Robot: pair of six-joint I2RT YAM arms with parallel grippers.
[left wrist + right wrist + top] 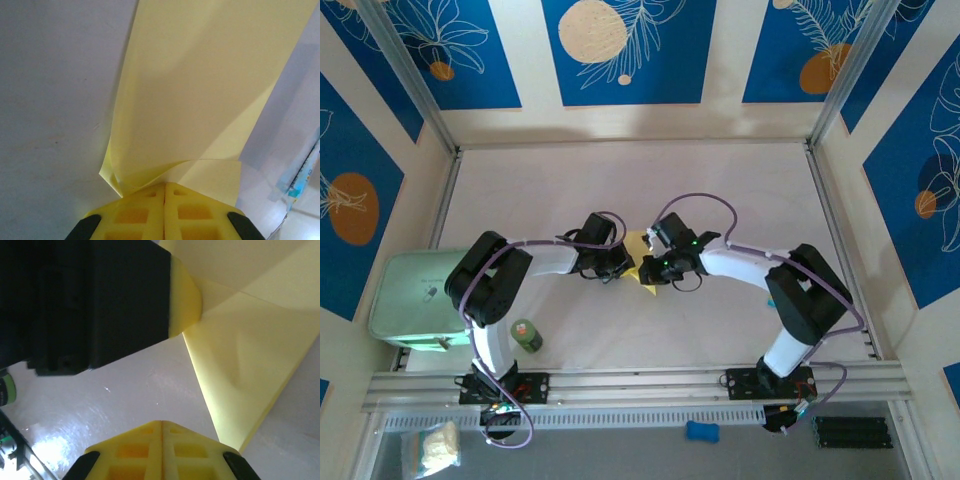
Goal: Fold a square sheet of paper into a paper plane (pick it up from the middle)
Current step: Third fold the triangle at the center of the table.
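At the middle of the counter, the left jaws were clamped on an edge of the light, floppy sheet of paper, while the right jaws, together and seemingly empty, sat beside its folded edge, likely the firmer hold.

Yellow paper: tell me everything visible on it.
The paper is thin, plain, pale yellow, folded into layers with a crumpled corner at the left gripper, which is shut on it. In the top view it is over the middle of the table, between both grippers and mostly covered. The right gripper is shut beside its edge, apparently not pinching it.
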